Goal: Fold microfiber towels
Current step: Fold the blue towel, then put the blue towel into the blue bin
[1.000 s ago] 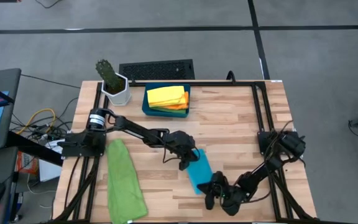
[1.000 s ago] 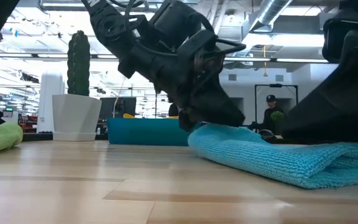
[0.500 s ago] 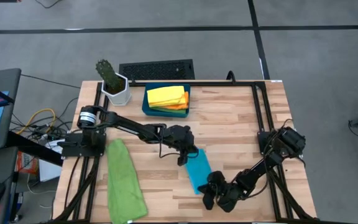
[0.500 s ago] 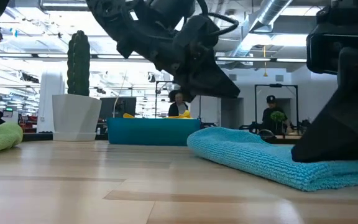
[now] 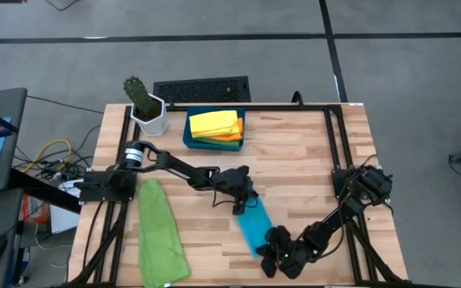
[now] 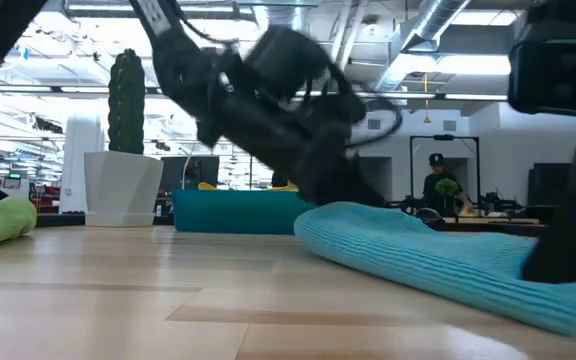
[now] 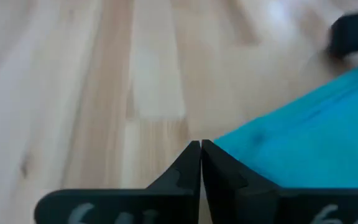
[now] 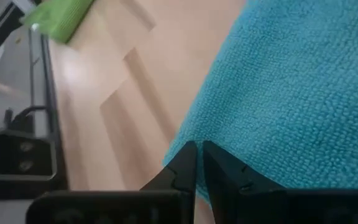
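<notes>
Left gripper [image 5: 239, 205] has dropped back to the sky-blue towel [image 5: 254, 227] far corner, fingers now closed together, nothing visibly pinched. Table [image 5: 294, 152]: green towel [image 5: 160, 232] at left edge, teal tray [image 5: 192, 138] with yellow towel [image 5: 213, 122] over orange towel [image 5: 232, 134], cactus pot [image 5: 149, 116]. Right gripper [image 5: 272, 258] clamps the blue towel's near edge. Low view: left arm leaves the tray in view.

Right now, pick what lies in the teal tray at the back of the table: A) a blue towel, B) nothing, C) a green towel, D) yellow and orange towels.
D: the high view shows a yellow towel stacked over an orange towel inside the teal tray, while the blue towel and green towel lie out on the table.
</notes>
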You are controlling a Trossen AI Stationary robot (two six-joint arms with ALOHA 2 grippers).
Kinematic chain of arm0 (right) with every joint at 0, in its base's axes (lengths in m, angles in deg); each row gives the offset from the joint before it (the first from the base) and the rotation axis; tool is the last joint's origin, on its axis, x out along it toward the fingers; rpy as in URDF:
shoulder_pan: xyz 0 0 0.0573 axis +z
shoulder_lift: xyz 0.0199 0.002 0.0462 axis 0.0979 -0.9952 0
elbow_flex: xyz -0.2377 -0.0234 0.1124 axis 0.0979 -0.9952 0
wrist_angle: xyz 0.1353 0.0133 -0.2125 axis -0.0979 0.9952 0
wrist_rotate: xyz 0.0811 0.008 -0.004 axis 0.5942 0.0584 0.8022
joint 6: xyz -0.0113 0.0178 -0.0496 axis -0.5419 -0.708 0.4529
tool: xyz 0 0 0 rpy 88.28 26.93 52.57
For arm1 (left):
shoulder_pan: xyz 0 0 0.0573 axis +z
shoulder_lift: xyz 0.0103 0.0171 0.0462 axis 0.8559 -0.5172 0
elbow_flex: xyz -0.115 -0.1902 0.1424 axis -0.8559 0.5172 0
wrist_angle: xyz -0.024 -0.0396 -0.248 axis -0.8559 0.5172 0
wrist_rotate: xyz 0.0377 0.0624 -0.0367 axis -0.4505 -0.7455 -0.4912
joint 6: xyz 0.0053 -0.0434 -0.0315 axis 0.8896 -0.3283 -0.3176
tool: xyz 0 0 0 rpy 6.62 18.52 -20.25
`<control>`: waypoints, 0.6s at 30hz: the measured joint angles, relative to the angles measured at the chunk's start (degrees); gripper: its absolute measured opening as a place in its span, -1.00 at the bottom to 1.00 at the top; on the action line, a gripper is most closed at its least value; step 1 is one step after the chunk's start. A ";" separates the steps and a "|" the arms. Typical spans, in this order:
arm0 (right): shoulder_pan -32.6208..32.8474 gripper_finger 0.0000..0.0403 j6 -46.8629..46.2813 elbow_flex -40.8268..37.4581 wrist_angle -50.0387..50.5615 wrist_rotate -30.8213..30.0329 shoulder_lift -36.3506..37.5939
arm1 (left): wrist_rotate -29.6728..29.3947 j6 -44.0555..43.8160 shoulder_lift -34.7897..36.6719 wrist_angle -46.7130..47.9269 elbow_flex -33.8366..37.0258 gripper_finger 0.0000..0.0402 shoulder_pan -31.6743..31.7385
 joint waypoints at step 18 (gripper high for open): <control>-0.07 -0.74 -10.55 6.54 45.82 13.73 25.44 | -0.37 -13.59 11.24 20.61 0.04 -1.00 4.96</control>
